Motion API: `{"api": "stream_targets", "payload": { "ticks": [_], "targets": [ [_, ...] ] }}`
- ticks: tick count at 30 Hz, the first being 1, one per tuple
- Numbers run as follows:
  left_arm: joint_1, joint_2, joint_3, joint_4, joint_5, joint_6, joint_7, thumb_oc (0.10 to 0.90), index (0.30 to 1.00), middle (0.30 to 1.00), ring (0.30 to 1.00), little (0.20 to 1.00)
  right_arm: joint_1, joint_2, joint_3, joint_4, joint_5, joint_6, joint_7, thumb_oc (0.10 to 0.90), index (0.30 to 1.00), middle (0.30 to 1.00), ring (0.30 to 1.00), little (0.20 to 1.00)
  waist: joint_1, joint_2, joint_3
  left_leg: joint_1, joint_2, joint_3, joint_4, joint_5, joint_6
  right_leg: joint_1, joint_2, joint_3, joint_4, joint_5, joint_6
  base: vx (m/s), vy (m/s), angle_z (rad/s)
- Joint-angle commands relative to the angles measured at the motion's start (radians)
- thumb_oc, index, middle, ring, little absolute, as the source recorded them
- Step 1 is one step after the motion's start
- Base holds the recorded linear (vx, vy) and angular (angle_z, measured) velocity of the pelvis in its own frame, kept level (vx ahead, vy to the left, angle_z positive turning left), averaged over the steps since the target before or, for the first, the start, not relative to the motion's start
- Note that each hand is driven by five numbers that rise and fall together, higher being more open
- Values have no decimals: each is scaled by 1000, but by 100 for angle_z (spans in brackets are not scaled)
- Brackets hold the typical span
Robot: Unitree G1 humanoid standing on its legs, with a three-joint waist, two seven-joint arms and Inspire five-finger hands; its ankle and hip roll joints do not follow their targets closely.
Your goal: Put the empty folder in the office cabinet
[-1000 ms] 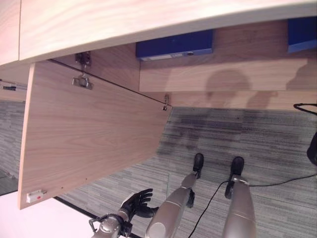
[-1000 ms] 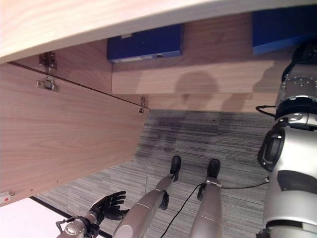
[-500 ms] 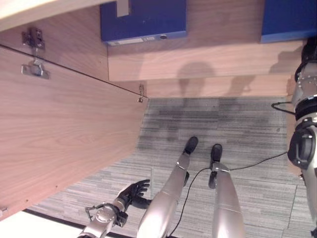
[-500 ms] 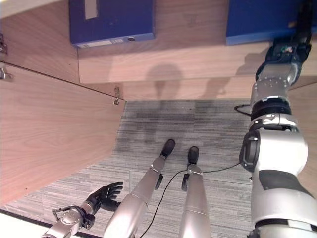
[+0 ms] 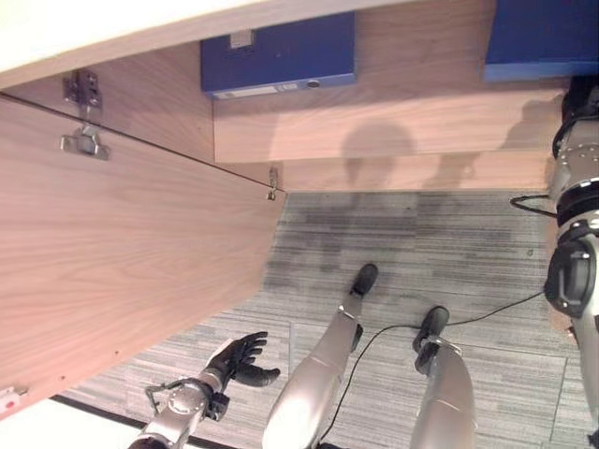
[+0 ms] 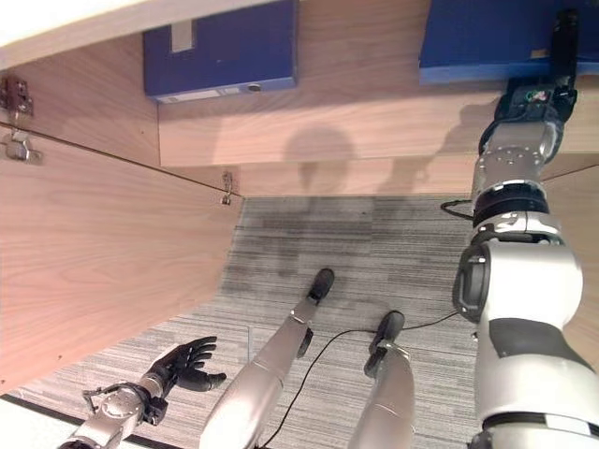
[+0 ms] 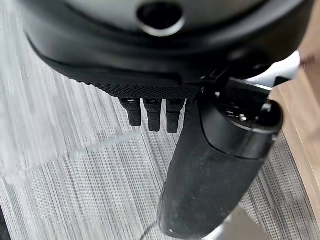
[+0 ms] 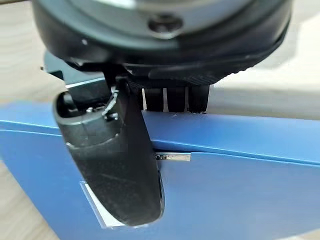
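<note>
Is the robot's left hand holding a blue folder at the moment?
No, the left hand hangs open over the carpet, holding nothing.

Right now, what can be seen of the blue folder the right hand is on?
The blue folder is a flat, smooth, plastic-looking box file with a pale label. It sits at the cabinet's wooden shelf, upper right in the eye views. The right hand pinches it, thumb across one face and fingers behind its top edge.

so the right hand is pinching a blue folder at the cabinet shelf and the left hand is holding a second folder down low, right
Not quite. The right hand does pinch the blue folder at the cabinet shelf, but the left hand holds nothing: the left eye view shows it open above the grey carpet. The second blue folder sits on the shelf.
</note>
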Motion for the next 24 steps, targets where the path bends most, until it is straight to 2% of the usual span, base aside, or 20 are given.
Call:
{"api": "stream_targets", "payload": {
  "ticks": [1,6,13,14,15,16,23,24],
  "targets": [
    [92,42,22,74,28,2,12,800,900,900,900,900,36,-126,32,-24,-1,-47,10,400,300,300,300,300,20,-2,-70,-5,-6,47,168,-275,36,15,57,-30,-28,-60,-5,10,-68,3],
    [107,61,28,12,13,-7,18,800,900,900,900,900,19,-139,52,-20,-14,-45,11,400,300,300,300,300,19,14,-77,-58,-4,45,191,-279,36,-42,58,-29,11,-82,-9,3,-30,0],
    [132,92,26,-31,0,-9,1,800,900,900,900,900,6,-157,79,-19,-20,-42,14,400,300,300,300,300,15,16,-87,-72,-2,37,179,-277,31,-70,64,-23,35,-106,-17,26,-35,4],
    [134,95,23,-37,3,-10,-2,800,900,900,900,900,8,-154,81,-17,-22,-40,14,544,516,516,516,516,14,15,-87,-72,-1,36,180,-278,30,-71,65,-22,39,-109,-17,0,0,0],
    [134,95,24,-26,5,-9,-4,800,900,900,900,900,10,-153,81,-15,-23,-38,14,588,582,582,582,582,13,12,-87,-71,0,35,180,-278,30,-70,65,-23,39,-109,-18,24,-38,6],
    [131,95,24,-17,6,-10,-4,800,900,900,900,900,14,-149,81,-10,-23,-35,13,800,900,900,900,900,10,10,-87,-69,1,33,176,-278,29,-69,66,-24,38,-111,-19,26,-47,9],
    [115,83,24,35,0,-17,22,800,900,900,900,900,-5,-138,90,51,-50,-18,-31,800,900,900,900,900,-5,-11,-88,-47,9,26,151,-275,22,-52,77,-29,24,-114,-26,15,-23,5],
    [112,83,21,47,3,-15,31,800,900,900,900,900,-16,-148,92,112,-76,2,-74,800,900,900,900,900,-9,-20,-91,-40,12,20,149,-277,20,-45,78,-31,24,-115,-27,0,0,0]
  ]
}}
